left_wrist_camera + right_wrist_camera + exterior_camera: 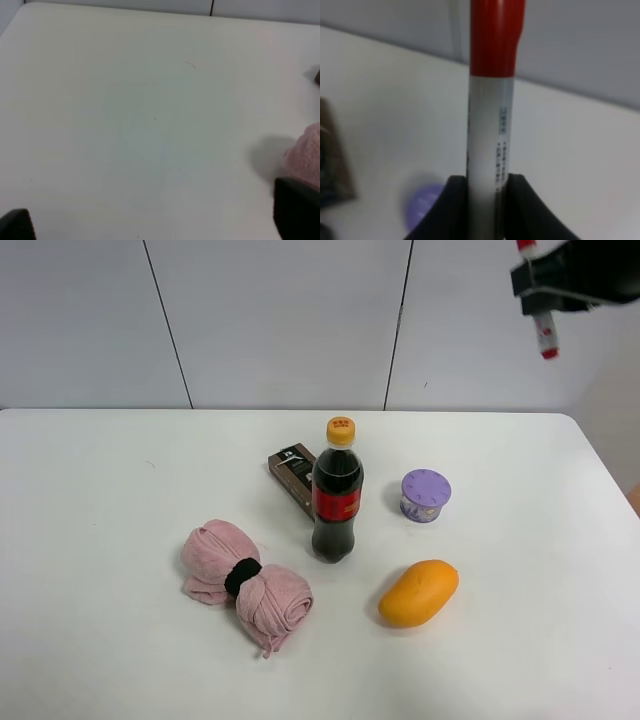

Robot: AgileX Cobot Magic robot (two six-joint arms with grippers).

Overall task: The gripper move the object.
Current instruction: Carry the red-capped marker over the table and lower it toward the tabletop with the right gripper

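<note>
A white table fills the high view. Taking the cola bottle at its middle as the clock centre, a rolled pink towel tied with a black band lies at 8 o'clock. A yellow-orange mango lies at 4 o'clock. A dark brown box lies flat at 11 o'clock, just behind the bottle, and a small purple-lidded cup stands at 3 o'clock.

At 1 o'clock, raised well above the table's far right corner, the right gripper clamps the white barrel of the red-capped marker, which stands roughly upright between its fingers.

The left gripper hangs over bare table. In its blurred wrist view its dark fingers seem spread wide, holding nothing, with the towel's edge near one of them.
</note>
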